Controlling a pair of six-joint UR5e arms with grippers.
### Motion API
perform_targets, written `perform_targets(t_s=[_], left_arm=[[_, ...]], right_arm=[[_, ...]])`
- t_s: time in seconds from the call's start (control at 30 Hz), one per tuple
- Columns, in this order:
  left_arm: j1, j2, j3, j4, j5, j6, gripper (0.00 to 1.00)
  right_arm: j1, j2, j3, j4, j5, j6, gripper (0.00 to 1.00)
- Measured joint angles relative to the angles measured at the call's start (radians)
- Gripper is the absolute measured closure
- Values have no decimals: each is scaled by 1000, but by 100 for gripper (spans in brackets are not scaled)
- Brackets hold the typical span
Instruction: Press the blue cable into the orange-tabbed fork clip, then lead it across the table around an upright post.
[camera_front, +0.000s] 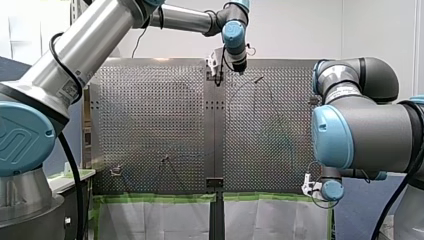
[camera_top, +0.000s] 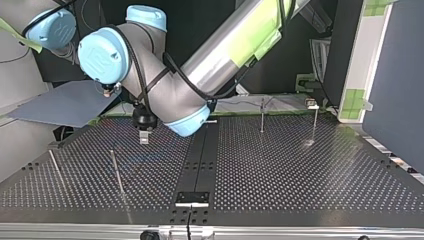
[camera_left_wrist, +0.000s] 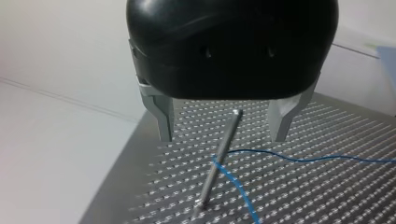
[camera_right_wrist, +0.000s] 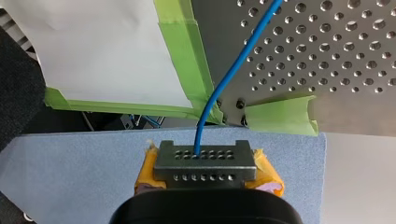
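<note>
- A white wall (camera_front: 300, 25) stands behind the perforated table (camera_front: 150, 115), a metal top of two plates joined by a dark strip down the middle of the front view.
- Green tape (camera_right_wrist: 180, 60) lines the table's near edge, and white paper (camera_right_wrist: 107, 51) hangs below it. A grey-blue board (camera_right_wrist: 70, 158) lies beside the taped corner, lower than the table top.
- Two thin rods (camera_top: 261, 116) stand on the table at the top view's far right.
- My left gripper (camera_left_wrist: 222, 137) hangs above the table near its far edge, close to the middle strip in the front view. It is spread wide, its metal fingers (camera_left_wrist: 164, 116) well apart and holding nothing.
- An upright post (camera_left_wrist: 208, 186) shows between those fingers, below them and touching neither.
- The blue cable (camera_left_wrist: 303, 159) runs over the table to this post, bends sharply against its shaft and leads away again, lying under and ahead of my left gripper.
- My right gripper (camera_right_wrist: 205, 165) sits off the table's near right corner in the front view, over the grey-blue board. Its fingers, with yellow pads (camera_right_wrist: 267, 173) at their sides, are pressed together on the blue cable.
- From that grip the cable rises past the taped corner and onto the perforated top.
</note>
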Motion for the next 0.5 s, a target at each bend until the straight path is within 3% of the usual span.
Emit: perform_targets(t_s=[0.17,0.5], left_arm=[[0,47,-47,46,-19,8,2],[12,148,-148,146,63,78,2]], right_arm=[[0,0,0,1,0,-1,100],[0,0,0,2,0,-7,100]])
